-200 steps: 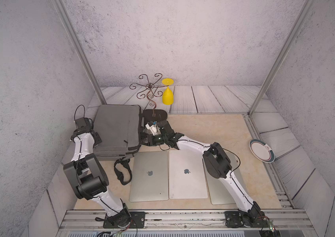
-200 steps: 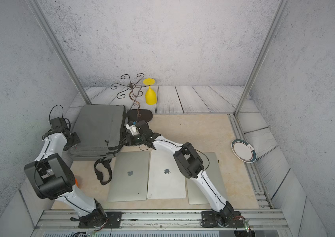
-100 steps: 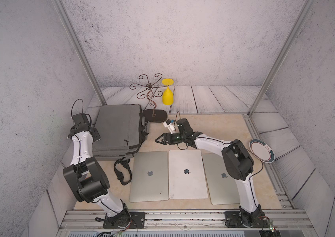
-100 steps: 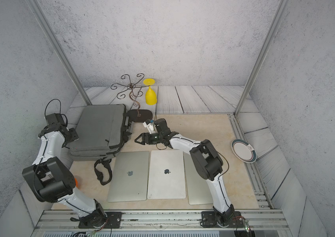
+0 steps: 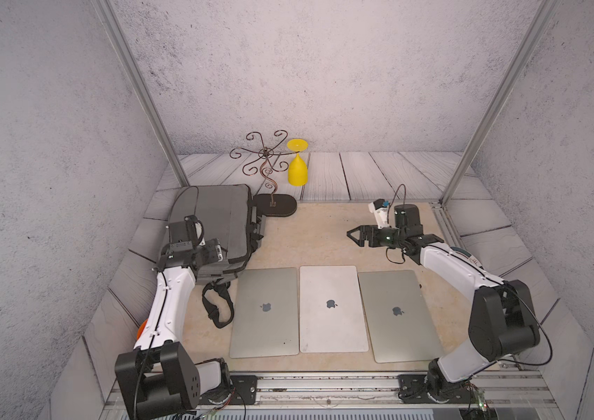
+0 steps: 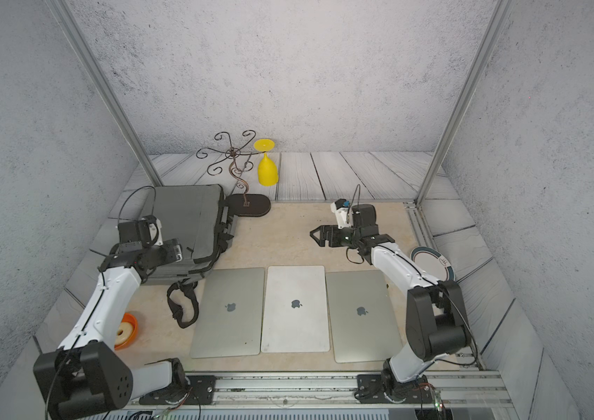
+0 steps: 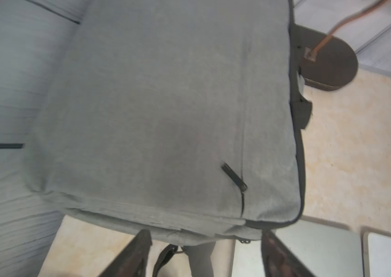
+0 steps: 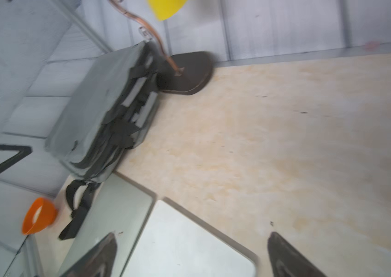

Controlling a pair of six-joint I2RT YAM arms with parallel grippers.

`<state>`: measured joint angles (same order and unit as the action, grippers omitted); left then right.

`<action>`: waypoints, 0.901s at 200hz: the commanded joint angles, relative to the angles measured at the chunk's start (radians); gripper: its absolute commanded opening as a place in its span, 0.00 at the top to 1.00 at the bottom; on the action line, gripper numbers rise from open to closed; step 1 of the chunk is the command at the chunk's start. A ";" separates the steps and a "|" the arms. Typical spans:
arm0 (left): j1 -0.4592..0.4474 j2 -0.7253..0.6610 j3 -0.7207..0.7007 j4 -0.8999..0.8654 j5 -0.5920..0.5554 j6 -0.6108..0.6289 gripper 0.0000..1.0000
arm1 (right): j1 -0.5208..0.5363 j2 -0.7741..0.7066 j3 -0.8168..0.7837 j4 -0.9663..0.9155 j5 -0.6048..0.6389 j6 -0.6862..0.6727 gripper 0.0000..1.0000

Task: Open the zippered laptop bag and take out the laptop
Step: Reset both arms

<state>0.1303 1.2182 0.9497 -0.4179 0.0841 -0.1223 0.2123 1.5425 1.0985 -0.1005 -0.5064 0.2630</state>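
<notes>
Wht arm links [image 5: 170, 302], blk joints [image 5: 499, 320].

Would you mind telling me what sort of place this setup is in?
Probably a robot lab test cell: two arms bolted to an aluminium rail, backdrop walls on metal posts, staged laptops and bag.

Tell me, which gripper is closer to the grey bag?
Left. The left gripper is right at the near end of the bag; the right gripper hangs over bare tabletop, well off to its side.
</notes>
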 commanded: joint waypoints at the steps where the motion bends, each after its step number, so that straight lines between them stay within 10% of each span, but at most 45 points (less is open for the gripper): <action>1: -0.053 -0.030 -0.124 0.224 0.006 -0.016 0.21 | -0.074 -0.096 -0.079 0.002 0.169 -0.095 0.01; 68: -0.053 -0.019 -0.334 0.578 -0.107 0.069 0.01 | -0.182 -0.142 -0.390 0.351 0.533 -0.124 0.01; 180: -0.021 0.148 -0.348 0.748 -0.125 0.061 0.01 | -0.274 -0.116 -0.433 0.452 0.465 -0.169 0.01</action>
<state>0.0990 1.3685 0.6216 0.2855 -0.0414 -0.0677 -0.0521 1.4296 0.6762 0.3634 -0.0246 0.1028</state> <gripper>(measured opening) 0.992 0.988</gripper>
